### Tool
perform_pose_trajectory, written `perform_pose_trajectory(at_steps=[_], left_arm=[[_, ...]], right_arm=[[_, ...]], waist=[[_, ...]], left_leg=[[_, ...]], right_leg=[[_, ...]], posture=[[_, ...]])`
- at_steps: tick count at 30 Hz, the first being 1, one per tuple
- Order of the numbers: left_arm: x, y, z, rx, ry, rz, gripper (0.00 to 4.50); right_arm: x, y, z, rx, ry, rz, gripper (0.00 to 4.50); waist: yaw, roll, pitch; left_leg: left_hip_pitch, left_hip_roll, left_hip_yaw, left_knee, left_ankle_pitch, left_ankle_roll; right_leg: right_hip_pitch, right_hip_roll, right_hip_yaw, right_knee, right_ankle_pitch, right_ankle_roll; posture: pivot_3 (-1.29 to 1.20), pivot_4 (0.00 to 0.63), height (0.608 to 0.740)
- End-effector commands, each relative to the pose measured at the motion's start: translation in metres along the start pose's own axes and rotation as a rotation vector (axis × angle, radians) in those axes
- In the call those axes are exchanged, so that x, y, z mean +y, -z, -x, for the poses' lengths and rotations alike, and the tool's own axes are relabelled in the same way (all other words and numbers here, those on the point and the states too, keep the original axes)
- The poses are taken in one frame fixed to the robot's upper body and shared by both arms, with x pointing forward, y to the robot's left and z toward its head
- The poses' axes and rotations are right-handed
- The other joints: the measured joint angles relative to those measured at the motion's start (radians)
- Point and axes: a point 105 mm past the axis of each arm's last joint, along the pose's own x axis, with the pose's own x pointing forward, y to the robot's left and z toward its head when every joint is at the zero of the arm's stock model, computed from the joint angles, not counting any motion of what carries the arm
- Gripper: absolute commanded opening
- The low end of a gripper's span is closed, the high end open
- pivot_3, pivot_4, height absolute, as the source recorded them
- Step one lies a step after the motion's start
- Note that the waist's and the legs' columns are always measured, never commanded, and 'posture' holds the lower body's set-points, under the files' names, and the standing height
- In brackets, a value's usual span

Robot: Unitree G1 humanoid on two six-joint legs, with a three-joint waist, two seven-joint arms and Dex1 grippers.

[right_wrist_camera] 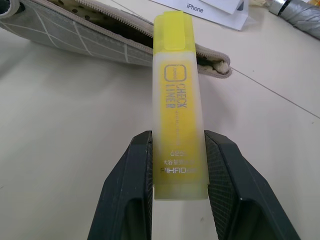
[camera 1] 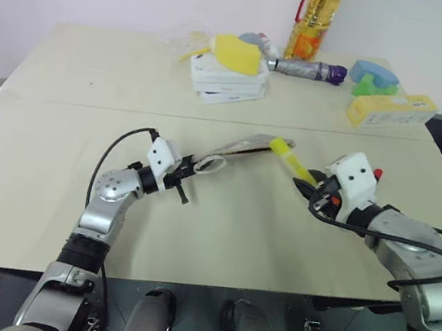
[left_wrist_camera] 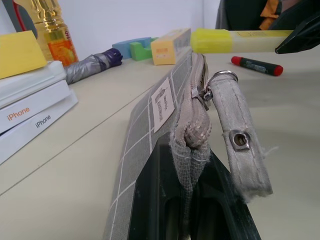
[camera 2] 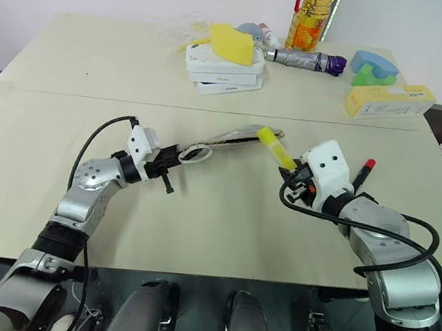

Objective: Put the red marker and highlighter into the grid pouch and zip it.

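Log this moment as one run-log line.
left gripper: shut on pouch end | right gripper: shut on highlighter, tip at pouch opening | red marker: on table

My right fingers [right_wrist_camera: 131, 195] are smooth black plastic with a dull sheen, closed on the highlighter [right_wrist_camera: 177, 100], whose frosted translucent yellow plastic looks matt and carries faint printed lettering. The pouch [left_wrist_camera: 150, 145] in my left gripper [left_wrist_camera: 192, 220] is grey woven cloth with thin white lines, a white sewn label, a coarse zipper tape with a metal ring, and a frayed webbing strap [left_wrist_camera: 235, 135] with a metal rivet. The table [right_wrist_camera: 65, 125] is a smooth, matt, cream surface.
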Motion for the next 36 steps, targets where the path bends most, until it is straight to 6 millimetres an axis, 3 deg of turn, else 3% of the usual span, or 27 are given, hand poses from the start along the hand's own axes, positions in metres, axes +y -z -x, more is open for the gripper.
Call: perform_pose_trajectory(at_steps=[1, 36], left_arm=[[0.0022, -0.0104, -0.0025, -0.035, -0.010, -0.023, 0.00], [-0.0030, -0.0061, -0.0014, -0.019, 0.030, -0.048, 0.00]], right_arm=[[0.0033, -0.0089, 0.0052, -0.041, -0.018, 0.019, 0.88], [-0.0020, -0.0051, 0.0091, -0.033, -0.006, -0.022, 0.88]], waist=[[0.000, 0.000, 0.000], [0.000, 0.000, 0.000]], left_leg=[[0.000, 0.000, 0.000, 0.000, 0.000, 0.000], [0.000, 0.000, 0.000, 0.001, 0.000, 0.000]], right_leg=[[0.000, 0.000, 0.000, 0.000, 0.000, 0.000], [0.000, 0.000, 0.000, 0.001, 0.000, 0.000]], posture=[[0.00, 0.150, 0.740], [0.00, 0.150, 0.740]])
